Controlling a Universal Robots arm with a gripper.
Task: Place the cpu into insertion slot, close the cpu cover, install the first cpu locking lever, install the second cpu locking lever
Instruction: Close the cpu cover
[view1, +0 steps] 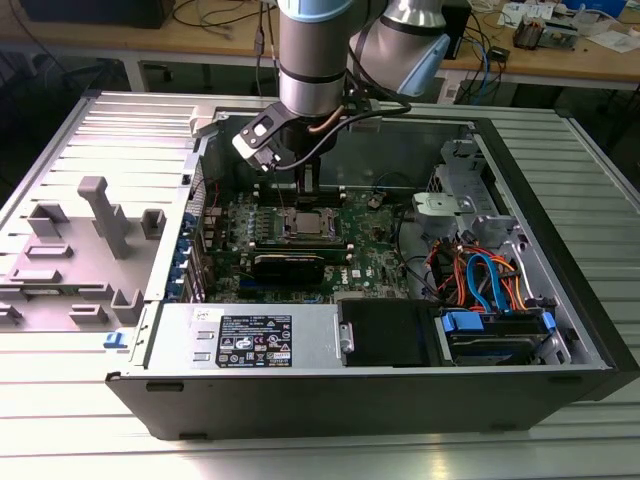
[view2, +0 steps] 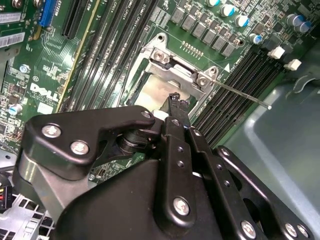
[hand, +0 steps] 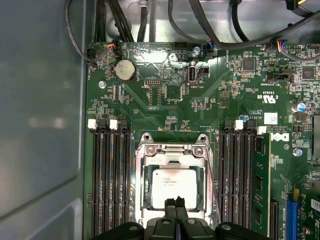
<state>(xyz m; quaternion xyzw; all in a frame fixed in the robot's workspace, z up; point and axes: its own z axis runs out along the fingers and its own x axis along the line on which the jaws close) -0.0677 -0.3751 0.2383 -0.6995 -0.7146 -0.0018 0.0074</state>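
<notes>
Well off to the exterior view's left of the square, silver-edged dark insertion slot, a grey plastic fixture with upright posts is seen on the ribbed metal table, outside the open black computer case. Inside the case the green motherboard is laid flat, with the slot near its middle. Long black memory slots are ranged just beside the slot on two opposite sides. The cpu, a small flat square chip with a dull silver top, is seated in the slot. The thin silver frame of the cpu cover is seen around it; whether that frame is pressed fully down cannot be told. The black gripper is poised directly above the slot. Its two fingers are closed against each other with nothing between them, and their tips are over one edge of the chip; contact cannot be judged. In the second wrist view a thin silver lever rod is shown reaching out from a corner of the slot across the memory slots. Well to the exterior view's right of the slot, blue and orange cables are bundled.
</notes>
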